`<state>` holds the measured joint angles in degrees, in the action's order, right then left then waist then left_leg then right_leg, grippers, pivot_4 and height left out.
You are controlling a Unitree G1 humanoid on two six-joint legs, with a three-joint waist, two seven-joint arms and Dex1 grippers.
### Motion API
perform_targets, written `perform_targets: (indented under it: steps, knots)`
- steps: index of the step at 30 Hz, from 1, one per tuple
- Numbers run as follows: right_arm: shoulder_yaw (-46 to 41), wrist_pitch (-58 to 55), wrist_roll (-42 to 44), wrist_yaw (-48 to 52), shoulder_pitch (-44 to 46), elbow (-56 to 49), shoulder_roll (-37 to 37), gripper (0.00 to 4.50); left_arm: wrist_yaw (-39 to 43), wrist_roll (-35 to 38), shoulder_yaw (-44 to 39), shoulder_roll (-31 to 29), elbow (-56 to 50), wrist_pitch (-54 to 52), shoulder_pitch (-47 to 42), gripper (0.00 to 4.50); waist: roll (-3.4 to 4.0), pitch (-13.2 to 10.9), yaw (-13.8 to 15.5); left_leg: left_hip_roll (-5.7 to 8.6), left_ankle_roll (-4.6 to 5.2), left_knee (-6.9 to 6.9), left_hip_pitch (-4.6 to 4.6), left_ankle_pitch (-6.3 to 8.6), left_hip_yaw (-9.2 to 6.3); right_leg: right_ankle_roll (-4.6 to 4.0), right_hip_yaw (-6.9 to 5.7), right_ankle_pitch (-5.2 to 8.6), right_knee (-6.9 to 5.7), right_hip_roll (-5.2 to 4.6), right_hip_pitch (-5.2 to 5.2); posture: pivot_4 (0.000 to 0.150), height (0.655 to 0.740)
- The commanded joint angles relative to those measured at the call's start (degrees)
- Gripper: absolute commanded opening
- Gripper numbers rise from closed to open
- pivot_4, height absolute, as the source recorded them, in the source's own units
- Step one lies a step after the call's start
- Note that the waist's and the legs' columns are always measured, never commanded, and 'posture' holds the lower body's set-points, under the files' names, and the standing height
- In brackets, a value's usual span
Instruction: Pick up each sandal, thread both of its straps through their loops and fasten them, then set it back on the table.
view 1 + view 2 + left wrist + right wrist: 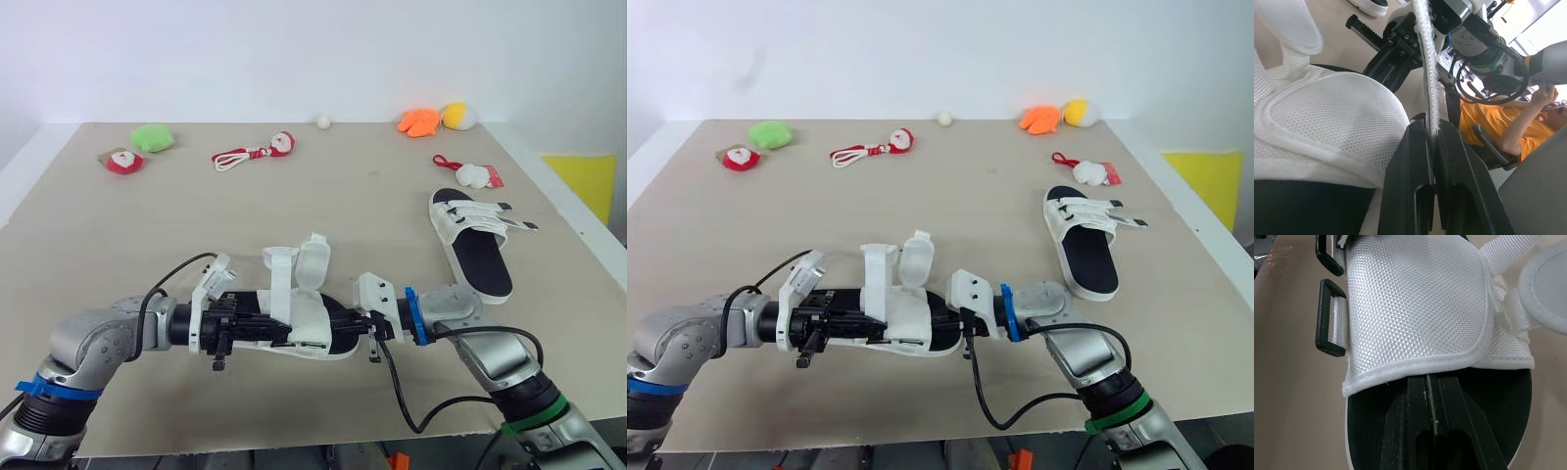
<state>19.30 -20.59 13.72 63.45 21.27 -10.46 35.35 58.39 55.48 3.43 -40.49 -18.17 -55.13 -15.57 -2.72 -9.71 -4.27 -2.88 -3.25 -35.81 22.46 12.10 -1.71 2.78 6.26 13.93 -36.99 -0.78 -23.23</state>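
At the near edge of the counter, the open sandal (309,323) lies with its long axis running left to right, caught between the two arms. The left end effector (1433,134) comes in from the left and pinches a white strap (1427,58) edge-on. The right end effector (1432,379) reaches in from the right, fingers pressed together over the black footbed with their tips at the hem of the white upper; I cannot tell whether they nip anything. The black loops (1330,318) sit just beside that upper. As I read it, the strap has to travel crossways to the sandal's length to reach a loop, and the left arm is the nearer one. The other sandal (470,240) rests well apart, far right.
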Motion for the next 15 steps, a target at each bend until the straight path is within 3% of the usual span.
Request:
perform_targets:
  steps: [1,15]
  knots:
    - [1.0,-1.85,-2.37,-1.24,-1.61,2.4,0.7,0.0,-0.56,1.15,-0.95,-0.14,-3.62,-0.68,2.16,0.1,0.0,0.0,0.0,0.0,0.0,0.0,0.0,0.0,0.0,0.0,0.0,0.0,0.0,0.0,0.0,0.15,0.74]
    - [1.34,-1.93,-2.28,-1.4,-1.45,2.42,0.12,0.0,-4.71,1.15,-2.55,1.69,-6.16,0.26,4.87,0.1,-0.01,0.01,0.0,0.0,0.0,0.0,-0.01,0.0,0.0,-0.01,0.0,0.0,0.0,0.0,0.0,0.15,0.74]
